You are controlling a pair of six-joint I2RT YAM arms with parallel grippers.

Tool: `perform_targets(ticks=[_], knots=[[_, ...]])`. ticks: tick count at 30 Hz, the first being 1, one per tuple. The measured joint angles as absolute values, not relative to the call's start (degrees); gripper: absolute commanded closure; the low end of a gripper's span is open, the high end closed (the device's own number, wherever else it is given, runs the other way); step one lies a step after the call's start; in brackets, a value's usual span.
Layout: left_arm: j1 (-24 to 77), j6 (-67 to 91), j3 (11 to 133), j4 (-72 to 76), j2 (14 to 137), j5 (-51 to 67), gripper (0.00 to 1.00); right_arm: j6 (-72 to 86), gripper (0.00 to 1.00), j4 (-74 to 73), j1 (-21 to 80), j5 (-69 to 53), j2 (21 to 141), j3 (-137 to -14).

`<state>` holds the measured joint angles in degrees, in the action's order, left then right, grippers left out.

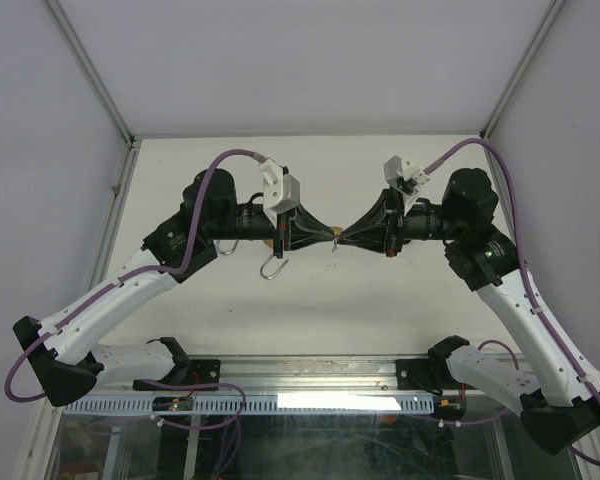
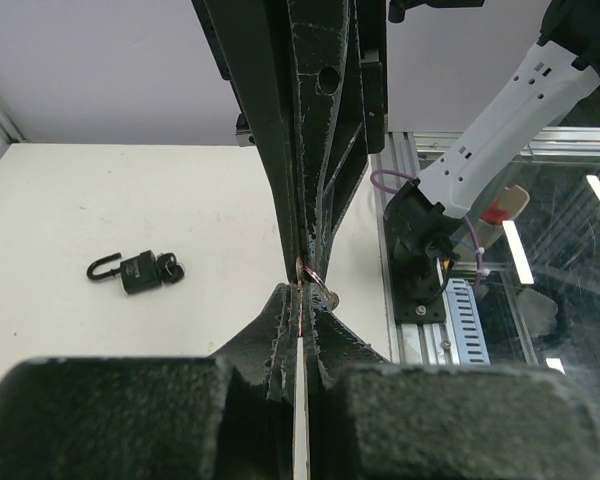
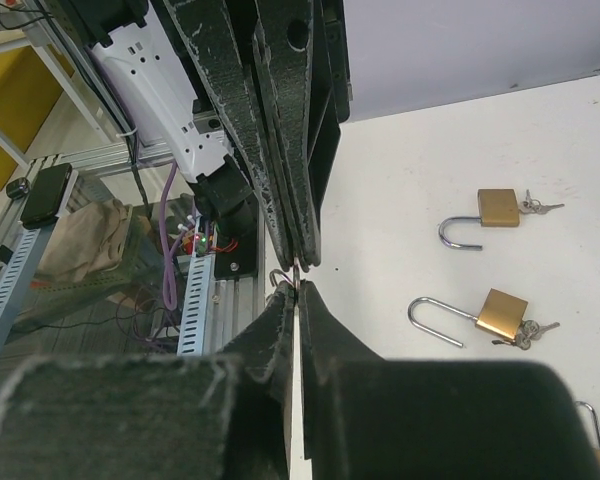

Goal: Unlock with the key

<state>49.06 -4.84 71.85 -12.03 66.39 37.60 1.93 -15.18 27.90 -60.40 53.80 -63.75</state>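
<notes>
a: how does the left gripper (image 1: 323, 237) stand?

b: fully closed. in its own wrist view the two fingers (image 2: 270, 330) press together with only a hairline seam between them, and the key ring (image 2: 317, 284) runs into that seam right at the tips. so it pinches the ring.

a: and the right gripper (image 1: 345, 240)?

b: closed as well, its fingers (image 3: 325, 320) flat against each other. it points straight at the left one, tip to tip, above the middle of the table (image 1: 380, 300). its tips touch the ring, but whether they actually clamp it cannot be told; the ring is mostly hidden where the two pairs of tips meet.

a: so the ring is off the table?

b: yes, it hangs in the air between the two sets of tips.

a: where are the locks?

b: a black padlock (image 2: 138, 272) lies on the table in the left wrist view, well apart from the tips, its shackle sprung open. the right wrist view shows three brass padlocks (image 3: 498, 207) lying on the table, near each other, shackles open, two with small keys (image 3: 540, 207) at the body. neither gripper touches any of them.
</notes>
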Motion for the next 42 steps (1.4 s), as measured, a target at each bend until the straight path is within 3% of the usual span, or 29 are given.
perform_targets(ticks=[2,4,6,14,18,21,29,37,38,40,42], knots=[[49.06,-4.73,71.85,-11.99,66.39,37.6,1.0,1.96,0.98,-14.98,27.88,-60.49,53.8,-63.75],[49.06,-4.67,71.85,-11.97,66.37,37.6,1.0,1.96,0.72,-14.94,27.88,-60.47,53.76,-63.75],[49.08,-4.69,71.85,-11.88,66.39,37.56,1.0,1.23,0.58,-15.57,27.88,-60.4,53.74,-63.77],[49.19,-4.75,71.85,-10.9,66.43,37.58,1.0,0.38,0.52,-16.78,28.01,-62.11,53.89,-63.96],[49.19,-5.08,71.85,-10.9,66.43,37.6,1.0,1.43,0.57,-15.94,28.01,-62.65,54.76,-64.38],[49.19,-5.17,71.85,-10.9,66.43,37.6,1.0,2.04,0.72,-15.38,28.01,-62.65,55.24,-64.38],[49.21,-5.41,71.85,-10.92,66.43,37.6,1.0,2.57,0.98,-14.9,28.01,-62.63,55.59,-64.38],[49.34,-5.43,71.85,-10.92,66.43,37.6,1.0,1.23,1.0,-15.33,28.01,-62.19,54.96,-64.38],[49.47,-5.43,71.85,-10.9,66.43,37.63,1.0,1.1,0.97,-15.4,28.01,-62.15,54.78,-64.38],[49.56,-5.45,71.85,-10.9,66.43,37.6,1.0,0.91,0.68,-15.81,28.03,-61.98,54.5,-64.38],[49.56,-5.48,71.85,-10.9,66.43,37.58,1.0,1.02,0.52,-16.16,28.05,-61.89,54.48,-64.38]])
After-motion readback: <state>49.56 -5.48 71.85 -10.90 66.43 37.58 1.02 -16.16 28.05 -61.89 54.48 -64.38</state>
